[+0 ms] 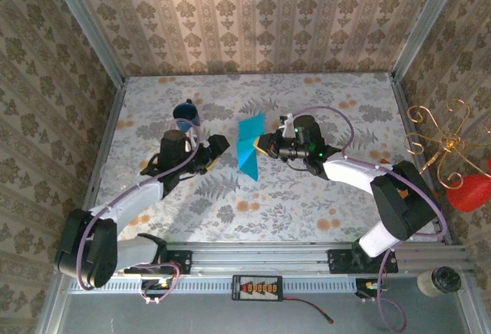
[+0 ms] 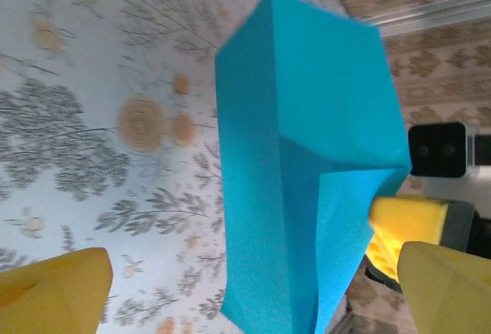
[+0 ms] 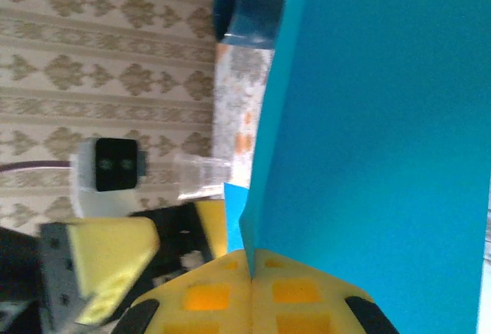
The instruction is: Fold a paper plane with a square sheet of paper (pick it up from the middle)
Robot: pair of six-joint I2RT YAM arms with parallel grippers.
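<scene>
Thin turquoise-blue creased sheet of paper (image 1: 249,147): edge clenched by right gripper (image 1: 263,147) at its 3 o'clock; left gripper (image 1: 221,150) released, 9 o'clock.

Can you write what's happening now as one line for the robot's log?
right gripper: shut on creased sheet of paper, held upright | left gripper: open, beside it | mug: standing apart, untouched
</scene>
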